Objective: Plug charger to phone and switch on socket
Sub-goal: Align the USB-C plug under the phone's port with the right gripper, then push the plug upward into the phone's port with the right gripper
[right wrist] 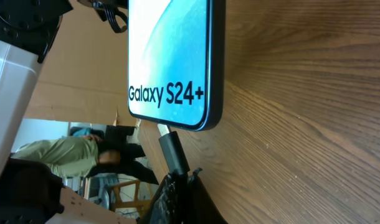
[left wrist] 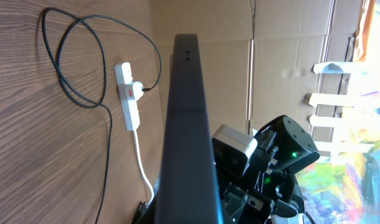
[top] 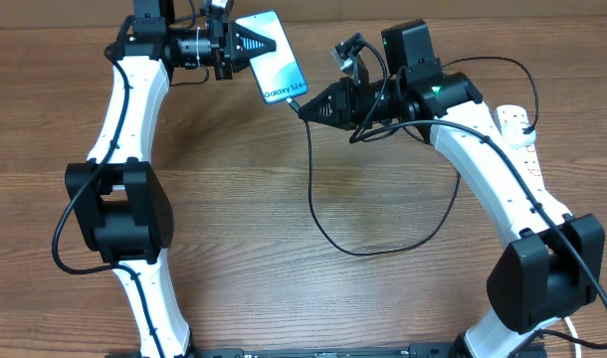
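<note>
1. The right gripper [top: 309,107] is closed on the connector [right wrist: 173,149] of the charger [top: 323,214], pinching it just behind the tip; the tip sits right at the bottom edge of the phone [top: 272,58], and I cannot tell whether it has entered the port.
2. The left gripper [top: 246,45] is clamped on the phone's upper end and holds it tilted above the table [top: 284,298], screen facing the right wrist camera; its job now is to stay rigid as the counter-force.
3. Line the connector's long axis up with the phone's long axis first; in the right wrist view it leans slightly against the edge, so a small wrist correction is probably needed before pushing.
4. Push straight and slowly along that axis; sideways force could bend the tip or twist the phone in the left grip.
5. Mind the slack; the cable lies in a loose loop over the table to the socket [top: 520,124] at the far right, where the plug appears seated; no tug should reach it.
6. Let go only once the connector looks flush; the socket's red-marked switch [left wrist: 127,93] is not yet pressed.
</note>
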Controlling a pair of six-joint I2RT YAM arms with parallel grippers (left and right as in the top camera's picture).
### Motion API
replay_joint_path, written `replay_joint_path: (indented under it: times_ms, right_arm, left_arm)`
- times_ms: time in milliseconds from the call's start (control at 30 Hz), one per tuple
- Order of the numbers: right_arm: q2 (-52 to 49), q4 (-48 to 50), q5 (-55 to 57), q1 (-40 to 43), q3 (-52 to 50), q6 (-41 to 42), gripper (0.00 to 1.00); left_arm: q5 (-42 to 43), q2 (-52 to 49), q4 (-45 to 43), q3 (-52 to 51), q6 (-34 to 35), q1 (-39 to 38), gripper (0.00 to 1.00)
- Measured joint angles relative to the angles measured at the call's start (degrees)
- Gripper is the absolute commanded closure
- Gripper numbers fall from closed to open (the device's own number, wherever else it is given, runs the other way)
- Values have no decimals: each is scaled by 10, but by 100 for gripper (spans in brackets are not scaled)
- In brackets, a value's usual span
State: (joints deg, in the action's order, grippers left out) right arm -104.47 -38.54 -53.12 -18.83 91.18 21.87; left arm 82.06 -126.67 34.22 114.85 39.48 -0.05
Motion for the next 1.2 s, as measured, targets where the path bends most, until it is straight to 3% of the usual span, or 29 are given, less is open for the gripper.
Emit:
replay_joint_path:
  times_ms: [1200]
  right_arm:
    - [0,22,13,1,0,30,96]
  left_arm:
    - [-29,0,-17,0,12,1,96]
